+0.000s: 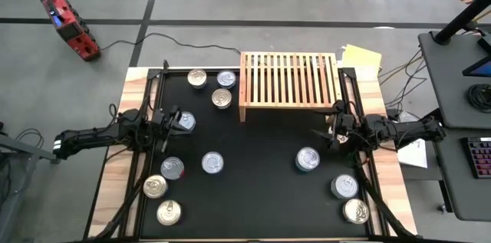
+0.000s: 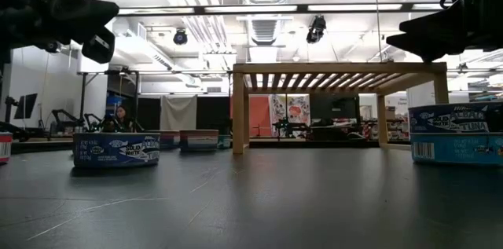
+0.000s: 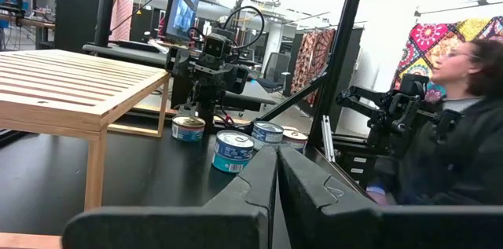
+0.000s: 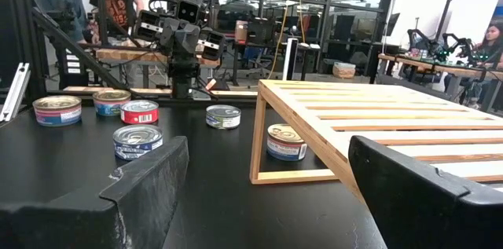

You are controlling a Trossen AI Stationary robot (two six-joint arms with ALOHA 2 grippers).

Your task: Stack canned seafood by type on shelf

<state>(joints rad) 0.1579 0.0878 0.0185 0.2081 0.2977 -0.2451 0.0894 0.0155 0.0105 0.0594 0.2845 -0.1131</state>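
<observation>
The light-wood shelf (image 1: 288, 78) stands on its short legs at the far edge of the black mat (image 1: 253, 197); its slatted top (image 4: 377, 119) is bare. Several tins of canned seafood sit flat on the mat. A group lies on the left (image 1: 212, 162) and another lies on the right (image 1: 308, 159). One tin (image 4: 284, 141) sits beside the shelf's left leg. My left gripper (image 1: 170, 124) hovers shut above the mat's left side and points across the table (image 3: 277, 178). My right gripper (image 1: 326, 132) hovers open at the right side with nothing between its fingers (image 4: 267, 194).
Black frame rails run along both sides of the table (image 1: 149, 97). A yellow sheet (image 1: 360, 55) lies behind the shelf. A red tool (image 1: 69, 24) is on the floor at the far left. A desk with a keyboard (image 1: 479, 155) stands right of the table. A person (image 3: 464, 123) sits beyond it.
</observation>
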